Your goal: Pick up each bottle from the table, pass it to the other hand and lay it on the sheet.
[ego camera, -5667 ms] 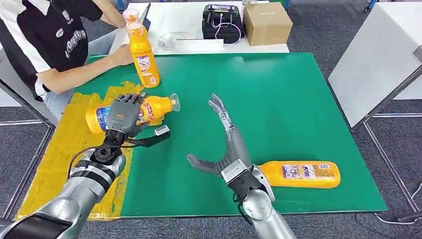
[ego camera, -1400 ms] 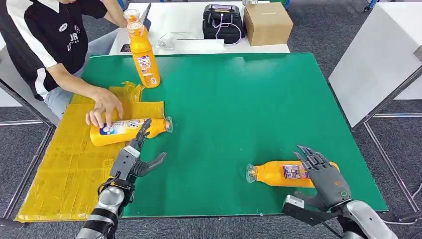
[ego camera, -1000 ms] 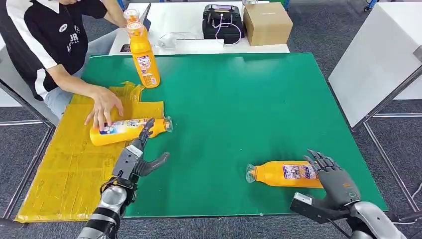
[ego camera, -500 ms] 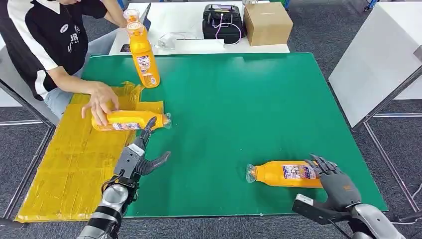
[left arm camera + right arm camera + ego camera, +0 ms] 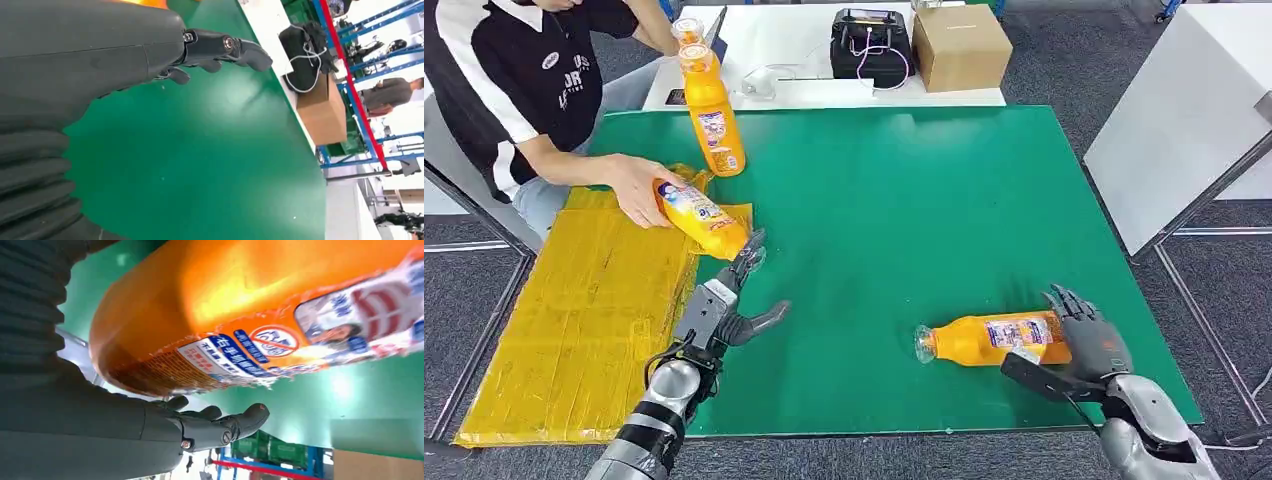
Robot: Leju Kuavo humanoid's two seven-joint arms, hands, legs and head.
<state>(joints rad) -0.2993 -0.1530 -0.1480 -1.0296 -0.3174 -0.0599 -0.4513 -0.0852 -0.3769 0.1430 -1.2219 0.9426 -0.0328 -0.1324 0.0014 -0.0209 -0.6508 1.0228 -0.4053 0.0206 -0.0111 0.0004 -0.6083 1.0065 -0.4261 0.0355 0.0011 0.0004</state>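
**Desk:** Where did the bottles sit relative to the green mat [image 5: 904, 200]?

**Photographer:** One orange bottle [image 5: 989, 339] lay on its side near the mat's near right corner, cap pointing toward the mat's middle. The robot's right hand [image 5: 1092, 345] was at the bottle's base end, fingers spread and partly curled around it. From the right wrist camera the bottle [image 5: 260, 315] lay just above the extended fingers [image 5: 220, 425]; whether they had a firm hold on it, I could not tell.

**Desk:** And the left hand?

**Photographer:** The left hand [image 5: 724, 305] hovered over the mat's left edge, fingers apart and holding nothing, fingertips reaching toward a second bottle. The left wrist camera showed the same fingers [image 5: 220, 47] stretched over bare green mat.

**Desk:** That second bottle?

**Photographer:** The tilted bottle [image 5: 701, 217] was gripped at its base by a person's hand [image 5: 636, 188], its cap end dipping to the mat's left edge, just beyond the robot's fingertips. It was over the yellow sheet [image 5: 574, 320], which lay along the mat's left side.

**Desk:** Anything else on the mat?

**Photographer:** A third bottle, upright [image 5: 711, 112], stood at the mat's far left corner. Beyond the mat's far edge, a white table [image 5: 804, 90] carried a black case [image 5: 871, 45] and a cardboard box [image 5: 961, 45].
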